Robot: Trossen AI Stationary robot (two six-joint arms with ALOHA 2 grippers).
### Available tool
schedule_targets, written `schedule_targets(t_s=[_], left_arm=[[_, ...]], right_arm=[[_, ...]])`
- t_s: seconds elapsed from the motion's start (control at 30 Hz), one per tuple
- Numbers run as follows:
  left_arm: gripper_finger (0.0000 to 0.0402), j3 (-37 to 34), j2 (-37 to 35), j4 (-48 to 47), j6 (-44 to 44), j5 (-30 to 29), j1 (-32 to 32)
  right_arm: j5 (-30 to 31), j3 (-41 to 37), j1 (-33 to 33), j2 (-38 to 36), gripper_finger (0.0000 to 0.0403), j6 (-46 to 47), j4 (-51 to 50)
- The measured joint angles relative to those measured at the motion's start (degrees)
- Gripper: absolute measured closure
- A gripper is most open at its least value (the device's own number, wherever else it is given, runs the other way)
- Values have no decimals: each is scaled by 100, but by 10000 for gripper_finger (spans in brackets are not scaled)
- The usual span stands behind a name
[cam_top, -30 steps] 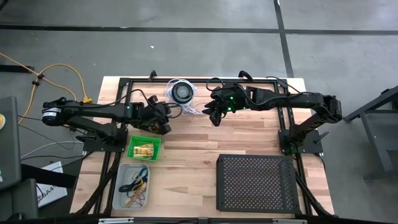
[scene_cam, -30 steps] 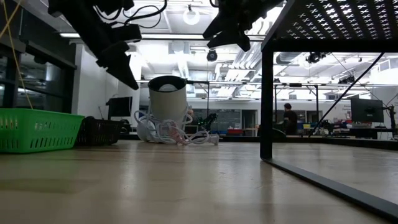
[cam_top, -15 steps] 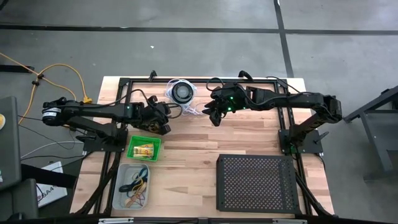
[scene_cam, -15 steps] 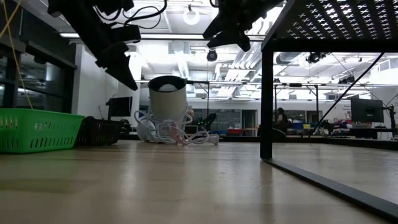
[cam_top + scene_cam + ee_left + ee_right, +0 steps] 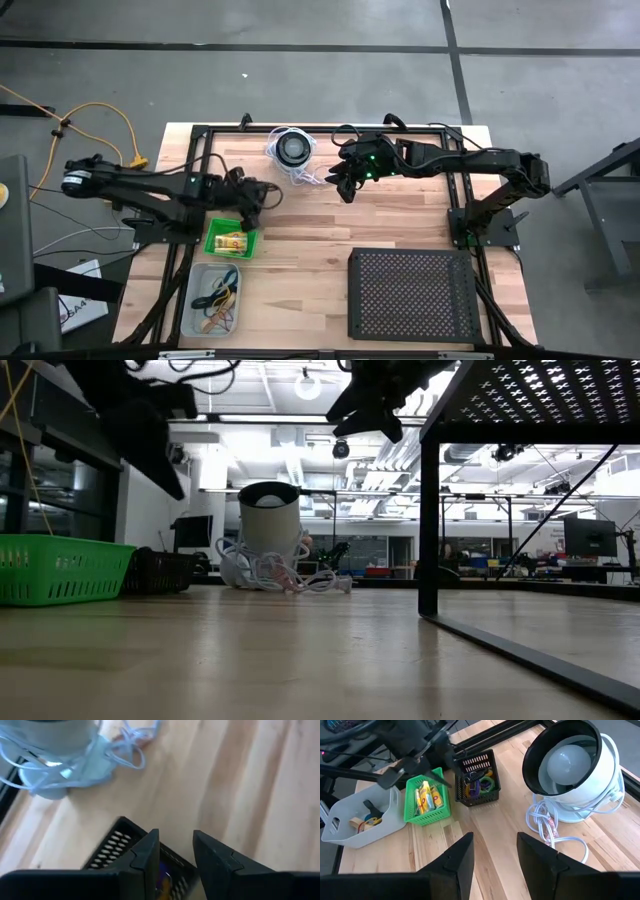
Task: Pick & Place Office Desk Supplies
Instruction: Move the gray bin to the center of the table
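L hand (image 5: 175, 857) hangs over the small black basket (image 5: 477, 777), fingers parted, nothing visibly held. R hand (image 5: 492, 852) open, idle nr the lamp (image 5: 575, 765). Rings (image 5: 482, 784) in basket, packets (image 5: 426, 797) in green bin (image 5: 444, 805): prob. light, slippery; pinch rims/edges.

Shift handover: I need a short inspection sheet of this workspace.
Surface: wooden table, bare in the middle.
Job's things: yellow packets in green basket; rings in black basket; bands in grey bin.
Clutter: white lamp; black perforated tray.
Grippers: left claw open above the black basket; right claw open, empty.
Cables: white cord beside lamp.
Surroundings: grey floor.
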Motion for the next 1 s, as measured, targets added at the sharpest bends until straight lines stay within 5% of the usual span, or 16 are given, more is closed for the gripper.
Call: schedule_targets(t_s=[0.53,1.0], left_arm=[[289,0,-209,-553,-612,313,-1798],[289,0,-209,-881,-2070,785,-3308]], right_arm=[[1,1,-1,0,266,0,44],[-1,0,-1,2,266,0,42]])
